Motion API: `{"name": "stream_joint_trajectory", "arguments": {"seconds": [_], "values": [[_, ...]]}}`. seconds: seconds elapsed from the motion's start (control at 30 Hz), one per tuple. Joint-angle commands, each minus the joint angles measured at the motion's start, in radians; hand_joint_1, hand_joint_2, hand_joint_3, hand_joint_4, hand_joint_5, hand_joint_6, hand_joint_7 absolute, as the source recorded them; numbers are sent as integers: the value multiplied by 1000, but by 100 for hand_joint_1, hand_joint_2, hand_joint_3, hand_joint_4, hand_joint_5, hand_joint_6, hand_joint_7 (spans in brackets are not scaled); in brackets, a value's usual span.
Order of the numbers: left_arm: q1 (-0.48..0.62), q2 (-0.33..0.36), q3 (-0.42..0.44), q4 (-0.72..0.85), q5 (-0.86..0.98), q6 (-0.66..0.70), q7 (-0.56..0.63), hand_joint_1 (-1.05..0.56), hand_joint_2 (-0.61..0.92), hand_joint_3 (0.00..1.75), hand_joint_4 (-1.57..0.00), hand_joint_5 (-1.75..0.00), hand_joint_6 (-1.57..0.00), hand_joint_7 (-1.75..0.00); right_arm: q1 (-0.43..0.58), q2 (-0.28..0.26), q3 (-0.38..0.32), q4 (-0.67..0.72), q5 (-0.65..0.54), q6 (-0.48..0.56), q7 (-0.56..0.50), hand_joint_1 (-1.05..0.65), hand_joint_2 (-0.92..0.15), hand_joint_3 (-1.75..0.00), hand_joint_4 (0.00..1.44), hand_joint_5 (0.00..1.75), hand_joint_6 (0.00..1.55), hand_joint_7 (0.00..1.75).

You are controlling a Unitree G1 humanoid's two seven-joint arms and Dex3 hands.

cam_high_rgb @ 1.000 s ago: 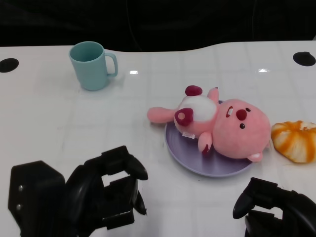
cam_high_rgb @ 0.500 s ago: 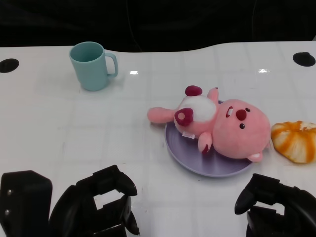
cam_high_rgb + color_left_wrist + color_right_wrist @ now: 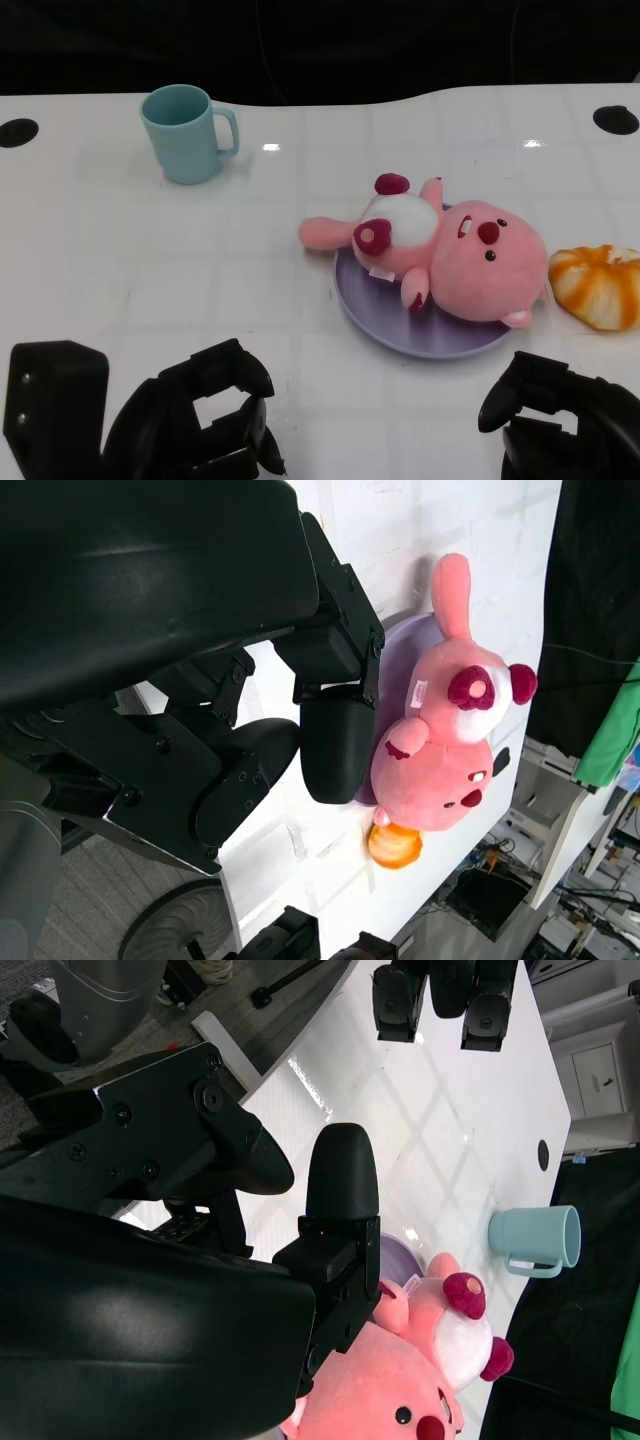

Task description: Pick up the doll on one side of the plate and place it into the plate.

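Observation:
The pink plush doll (image 3: 440, 250) lies on its back across the purple plate (image 3: 400, 338), its head toward the right and its tail hanging over the plate's left rim. My left hand (image 3: 200, 420) hovers low at the table's near edge, left of the plate, empty with fingers close together. Near the lower right corner my right hand (image 3: 550, 410) is empty too, just in front of the plate. The left wrist view looks past its fingers (image 3: 335, 730) to the doll (image 3: 450, 740). In the right wrist view the doll (image 3: 400, 1380) lies beyond that hand's fingers (image 3: 340, 1190).
A teal mug (image 3: 185, 132) stands at the back left. An orange-and-white plush bun (image 3: 598, 285) lies right of the plate, close to the doll's head. Two black holes (image 3: 17, 131) (image 3: 615, 118) sit at the table's far corners.
My left hand has drawn back toward the near edge and sits lower in the picture. The right hand has barely moved. Doll and plate have not moved.

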Motion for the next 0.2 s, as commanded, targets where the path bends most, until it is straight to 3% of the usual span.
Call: {"name": "stream_joint_trajectory", "arguments": {"seconds": [0.03, 0.2], "values": [[-9, 15, 10, 12, 1, -19, -5, -10, 50, 133, -83, -175, -76, -166, -5, -8, -3, 5, -1, -23, 7, -4, -66, -120, 67, 175, 49, 162], [-10, 26, 4, 12, 5, -20, -3, -10, 50, 133, -83, -175, -76, -165, -2, -7, -3, 0, -1, -18, 5, -3, -67, -119, 67, 175, 49, 162]]}}
